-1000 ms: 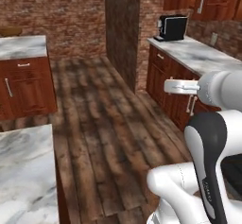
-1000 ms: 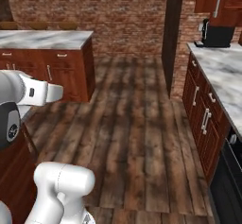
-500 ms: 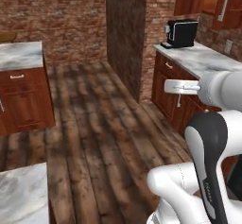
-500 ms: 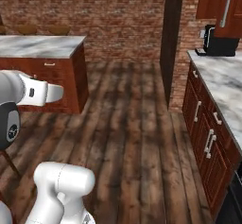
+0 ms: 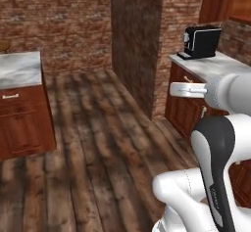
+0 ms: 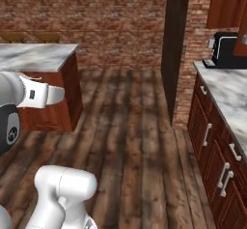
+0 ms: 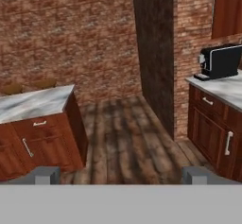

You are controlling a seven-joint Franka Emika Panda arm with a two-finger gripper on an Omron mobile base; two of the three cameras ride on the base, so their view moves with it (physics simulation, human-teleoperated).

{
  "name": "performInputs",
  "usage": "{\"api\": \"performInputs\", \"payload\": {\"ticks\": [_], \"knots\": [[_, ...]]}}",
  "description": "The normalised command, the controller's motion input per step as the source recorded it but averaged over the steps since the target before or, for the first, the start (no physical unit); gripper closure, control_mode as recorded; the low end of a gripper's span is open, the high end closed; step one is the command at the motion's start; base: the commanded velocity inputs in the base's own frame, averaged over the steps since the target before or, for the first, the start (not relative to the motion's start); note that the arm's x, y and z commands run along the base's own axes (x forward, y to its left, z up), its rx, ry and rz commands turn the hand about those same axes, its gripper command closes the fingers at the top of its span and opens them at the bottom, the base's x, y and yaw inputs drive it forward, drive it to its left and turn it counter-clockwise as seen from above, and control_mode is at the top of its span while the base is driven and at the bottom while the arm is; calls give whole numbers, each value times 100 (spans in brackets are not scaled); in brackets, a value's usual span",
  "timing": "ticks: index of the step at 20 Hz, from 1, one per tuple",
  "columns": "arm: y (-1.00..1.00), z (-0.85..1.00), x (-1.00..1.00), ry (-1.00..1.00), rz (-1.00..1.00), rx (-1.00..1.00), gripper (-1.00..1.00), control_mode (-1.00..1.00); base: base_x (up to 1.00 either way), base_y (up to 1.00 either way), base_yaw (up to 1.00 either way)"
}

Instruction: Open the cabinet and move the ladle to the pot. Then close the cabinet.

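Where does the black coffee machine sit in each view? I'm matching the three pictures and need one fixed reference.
Left base view: the black box-shaped coffee machine sits upper right, on the grey marble counter.
Right base view: far right edge, upper part, on that same counter.
Hand view: upper right, at the counter's far end.
Shared landmark: the dark brick pillar, just left of the machine in every view.

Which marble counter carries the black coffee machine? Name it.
The counter on the right, along the brick wall beyond the dark pillar: the coffee machine stands on it. The island counter on the left has none.
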Motion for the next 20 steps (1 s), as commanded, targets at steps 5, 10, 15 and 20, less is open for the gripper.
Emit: {"api": "performInputs", "payload": {"ticks": [5,10,15,20], "knots": [[0,0,0,0,0,0,-100,100,87,-13,-12],[0,0,0,0,0,0,-100,100,89,-16,-17],[0,0,0,0,0,0,-100,100,78,-24,-23],[0,0,0,0,0,0,-100,100,48,-25,-28]]}}
